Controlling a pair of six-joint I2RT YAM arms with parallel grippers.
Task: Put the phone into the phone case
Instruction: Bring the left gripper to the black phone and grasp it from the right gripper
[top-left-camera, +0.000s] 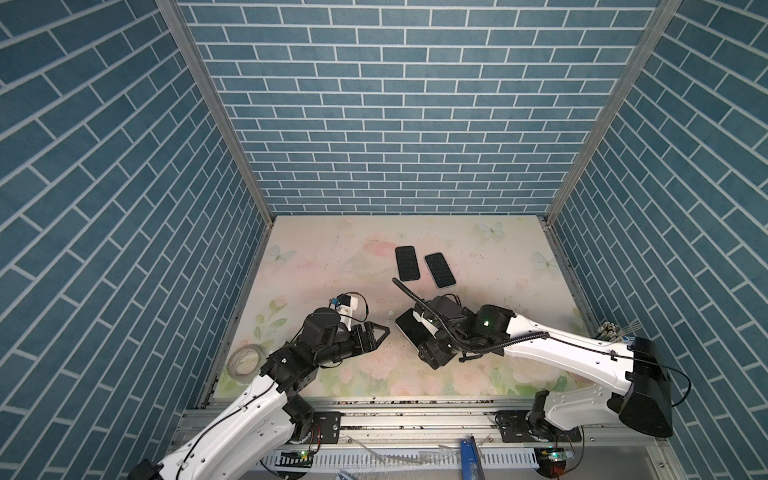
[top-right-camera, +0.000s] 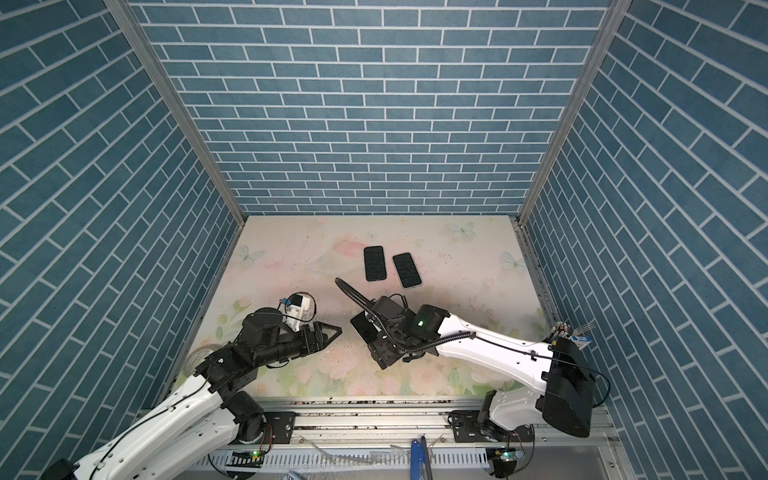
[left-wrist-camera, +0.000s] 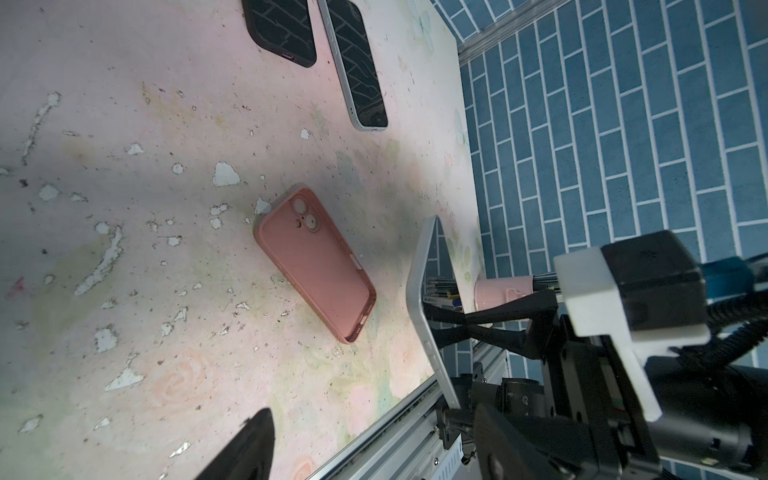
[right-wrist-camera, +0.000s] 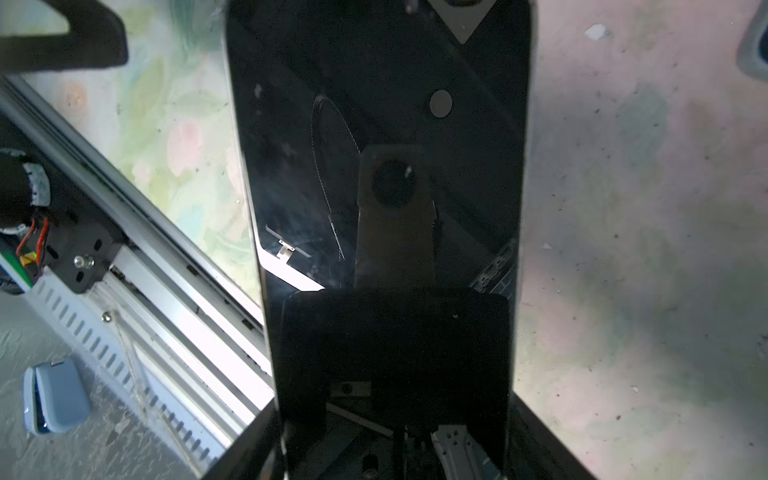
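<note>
Phone is clamped in my right hand, left hand spread and empty; next I should square it over the pink case.

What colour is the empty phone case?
Pink; the phone case shows best in left wrist view.

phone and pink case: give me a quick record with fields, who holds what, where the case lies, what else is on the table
phone: clamped in the right gripper, silver edge showing, lifted off the table, not in the case
phone case: pink, empty, flat on the table, open side up
left gripper: open, holding nothing
other items: black-cased phone and pale-cased phone side by side farther back, screens up; tape roll at the table's left edge
task state: insertion not yet done
</note>
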